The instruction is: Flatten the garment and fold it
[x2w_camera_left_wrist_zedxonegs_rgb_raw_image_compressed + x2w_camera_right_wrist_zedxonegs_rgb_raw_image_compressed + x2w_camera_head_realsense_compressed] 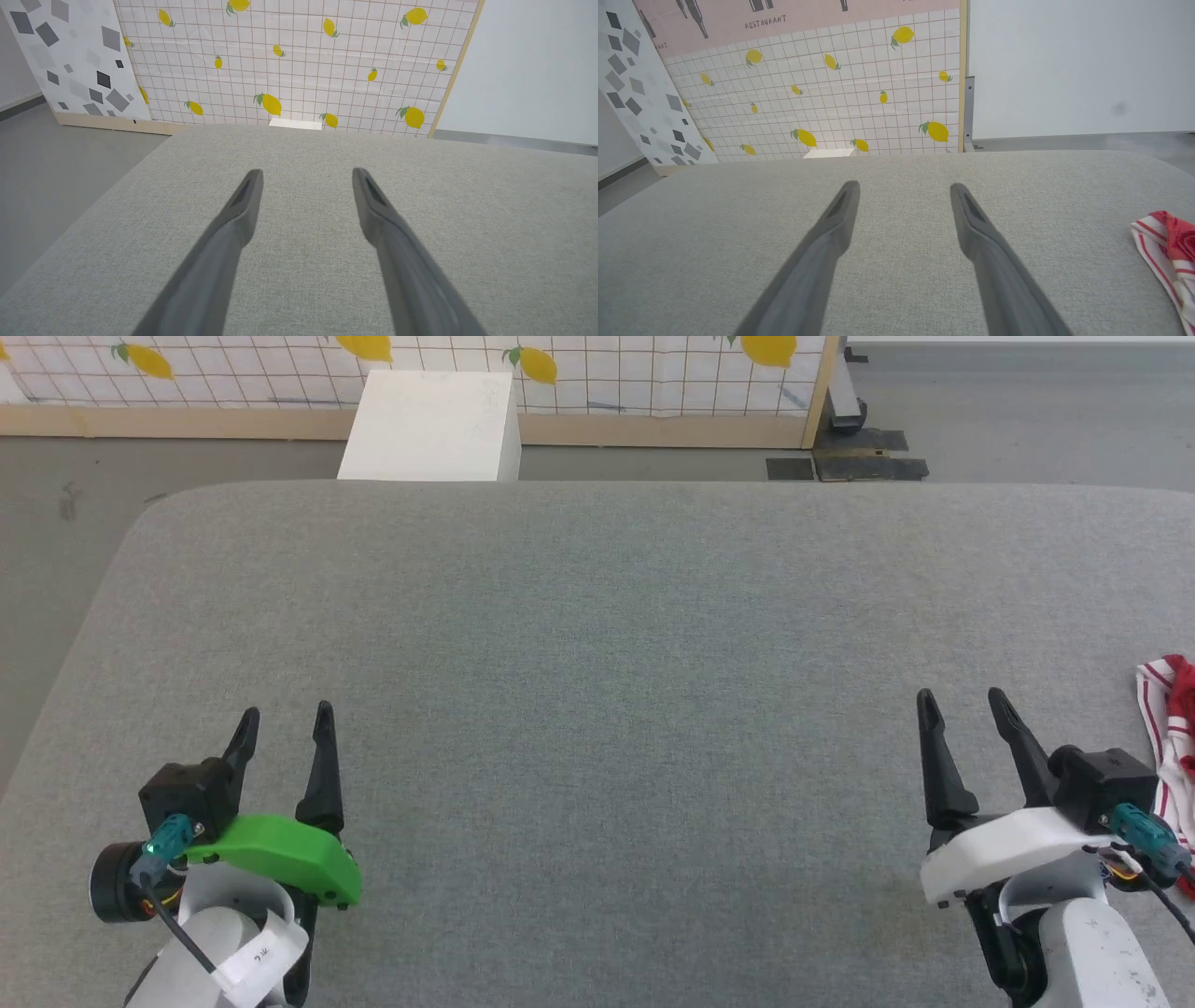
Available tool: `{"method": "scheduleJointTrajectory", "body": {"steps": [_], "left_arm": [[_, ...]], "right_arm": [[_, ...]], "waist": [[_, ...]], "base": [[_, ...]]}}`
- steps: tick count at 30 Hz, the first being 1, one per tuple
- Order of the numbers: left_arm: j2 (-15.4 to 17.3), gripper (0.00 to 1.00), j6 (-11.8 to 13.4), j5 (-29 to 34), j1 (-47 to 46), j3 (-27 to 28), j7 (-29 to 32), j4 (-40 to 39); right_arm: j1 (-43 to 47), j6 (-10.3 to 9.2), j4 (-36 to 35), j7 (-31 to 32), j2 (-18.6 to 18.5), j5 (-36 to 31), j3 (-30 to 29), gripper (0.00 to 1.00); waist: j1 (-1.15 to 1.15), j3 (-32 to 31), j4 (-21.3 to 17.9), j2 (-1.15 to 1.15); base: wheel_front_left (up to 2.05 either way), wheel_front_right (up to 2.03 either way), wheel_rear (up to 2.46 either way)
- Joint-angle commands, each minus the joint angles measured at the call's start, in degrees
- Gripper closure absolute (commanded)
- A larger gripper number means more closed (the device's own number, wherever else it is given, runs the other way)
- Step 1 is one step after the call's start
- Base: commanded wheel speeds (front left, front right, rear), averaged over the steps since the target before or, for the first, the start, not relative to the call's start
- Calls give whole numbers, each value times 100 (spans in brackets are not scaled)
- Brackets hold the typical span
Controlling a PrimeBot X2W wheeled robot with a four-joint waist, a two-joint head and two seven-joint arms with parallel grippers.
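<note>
Both the left end effector (287, 711) and right end effector (962, 695) hang open and empty, so the right one should reach right for the garment (1174, 719) (bunched at the desk's (597, 663) right edge) and pull it centre.

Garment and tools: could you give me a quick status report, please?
Left tool open, empty. Right tool open, empty. Garment crumpled on table, just right of right tool, untouched. Nothing between them.

The garment (1167, 719) lies on the table (597, 663), right of the right end effector (961, 694).
</note>
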Motion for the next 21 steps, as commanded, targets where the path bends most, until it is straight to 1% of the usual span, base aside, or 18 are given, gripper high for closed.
{"method": "scheduleJointTrajectory", "body": {"steps": [1,21], "left_arm": [[13,0,-18,-55,-111,-4,-7,7],[26,0,8,-97,-125,-57,-19,35]], "right_arm": [[52,-8,23,4,12,32,-6,0],[45,-8,53,-4,12,19,-29,0]], "waist": [[0,-5,-2,0],[0,-5,-3,0]], "base": [[0,0,0],[0,0,0]]}}
